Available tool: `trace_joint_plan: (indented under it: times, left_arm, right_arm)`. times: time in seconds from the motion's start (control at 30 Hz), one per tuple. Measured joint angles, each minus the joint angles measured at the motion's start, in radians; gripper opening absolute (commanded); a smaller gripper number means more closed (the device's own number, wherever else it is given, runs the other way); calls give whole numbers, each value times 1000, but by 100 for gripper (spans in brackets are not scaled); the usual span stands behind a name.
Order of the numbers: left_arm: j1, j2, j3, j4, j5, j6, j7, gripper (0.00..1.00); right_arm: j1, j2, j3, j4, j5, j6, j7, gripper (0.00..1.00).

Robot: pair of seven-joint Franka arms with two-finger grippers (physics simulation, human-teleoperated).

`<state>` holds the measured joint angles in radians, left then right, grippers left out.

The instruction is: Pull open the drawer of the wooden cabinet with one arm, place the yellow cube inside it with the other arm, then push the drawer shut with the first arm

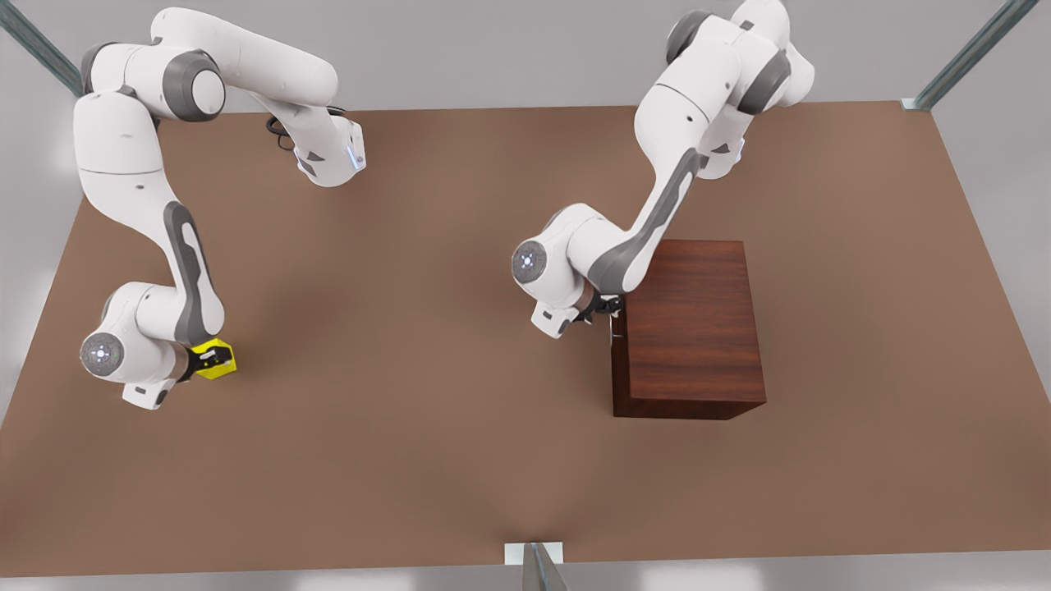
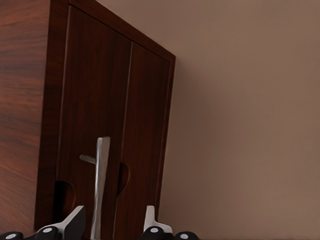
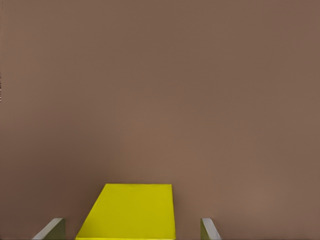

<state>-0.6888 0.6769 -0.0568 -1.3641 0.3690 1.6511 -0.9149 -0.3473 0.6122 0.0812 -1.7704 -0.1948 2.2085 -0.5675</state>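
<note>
My left gripper (image 2: 112, 222) straddles the handle (image 2: 101, 175), jaws apart; closing off-centre may slip. Right gripper (image 3: 132, 231), jaws apart, flanks the cube (image 3: 131, 210).

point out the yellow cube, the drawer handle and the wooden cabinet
yellow cube (image 3: 127, 210), right wrist view, on its top face
drawer handle (image 2: 101, 180), left wrist view, on the middle of the silver bar
wooden cabinet (image 1: 694, 316), front view, on its flat top

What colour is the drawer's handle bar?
Silver, against dark reddish-brown wood; the handle shows best in the left wrist view.
</note>
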Motion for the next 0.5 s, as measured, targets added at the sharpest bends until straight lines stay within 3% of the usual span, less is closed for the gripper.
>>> trace_joint_plan:
  times: [0.17,0.23,0.3,0.5]
  left_arm:
    - [0,18,0,0,2,14,-8,64]
    - [0,20,0,0,2,18,-11,61]
    - [0,21,-1,0,2,23,-14,60]
    - [-11,27,-8,20,0,33,-22,60]
  right_arm:
    - [-8,24,0,-11,-1,14,-34,96]
    - [-10,28,0,-11,-1,19,-45,68]
    - [-10,29,0,-11,3,23,-58,55]
    - [-13,-106,68,20,15,-19,-90,52]
